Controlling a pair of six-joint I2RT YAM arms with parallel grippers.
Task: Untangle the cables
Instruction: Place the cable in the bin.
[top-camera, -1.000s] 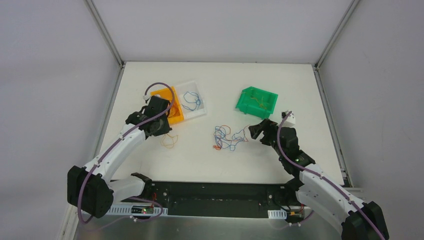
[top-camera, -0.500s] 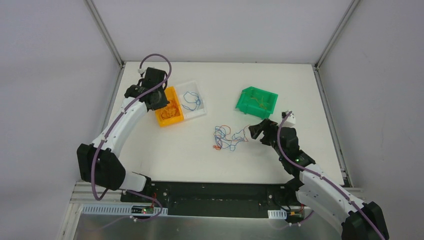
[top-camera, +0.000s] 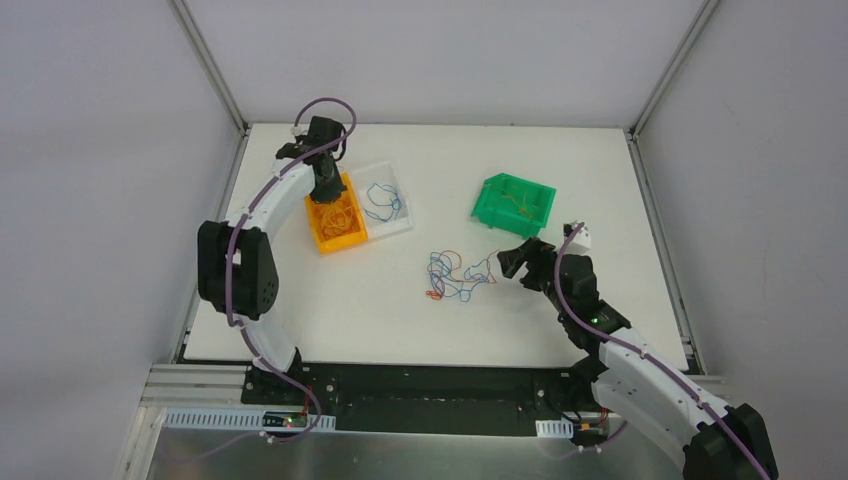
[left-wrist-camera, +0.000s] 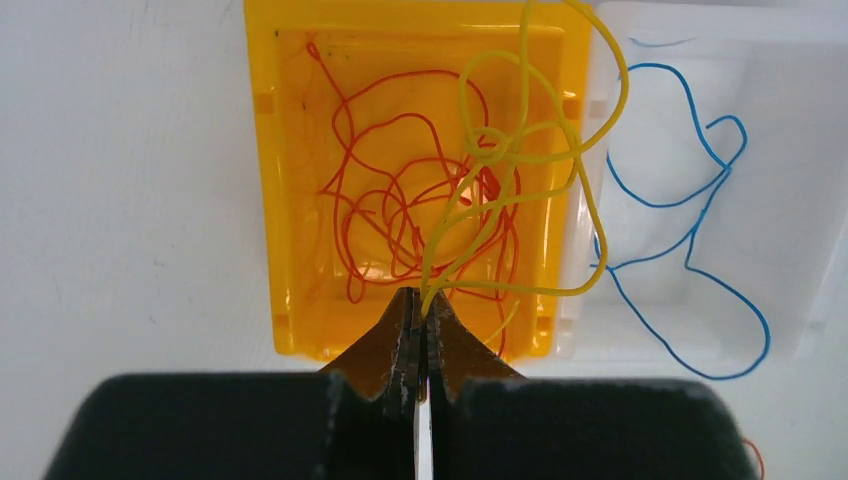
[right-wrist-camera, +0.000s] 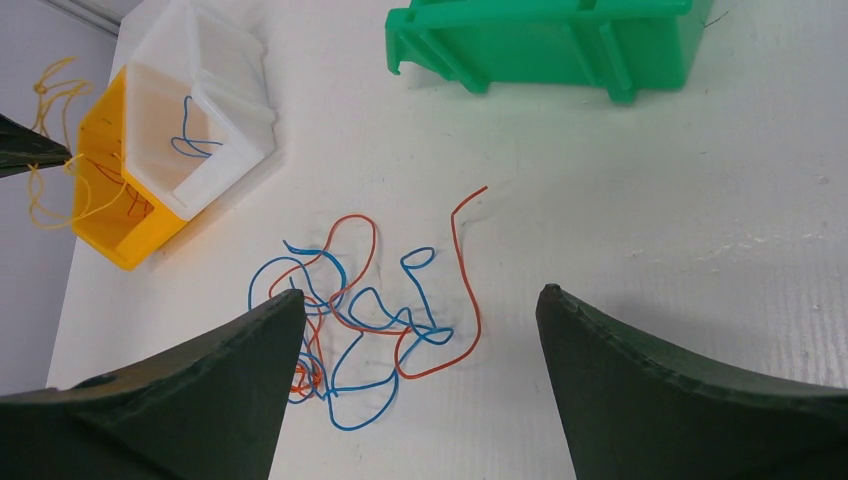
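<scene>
Left hand (left-wrist-camera: 420, 296) has swung to eleven o'clock, pinching a yellow cable (left-wrist-camera: 497, 148) over the orange bin (left-wrist-camera: 262, 150); right hand (right-wrist-camera: 420, 298) gapes empty; centre clump (top-camera: 455, 278) is still tangled.

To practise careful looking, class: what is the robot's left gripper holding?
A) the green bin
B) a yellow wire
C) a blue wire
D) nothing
B: the left gripper is shut on a yellow wire, whose loops hang over the yellow bin.
</scene>
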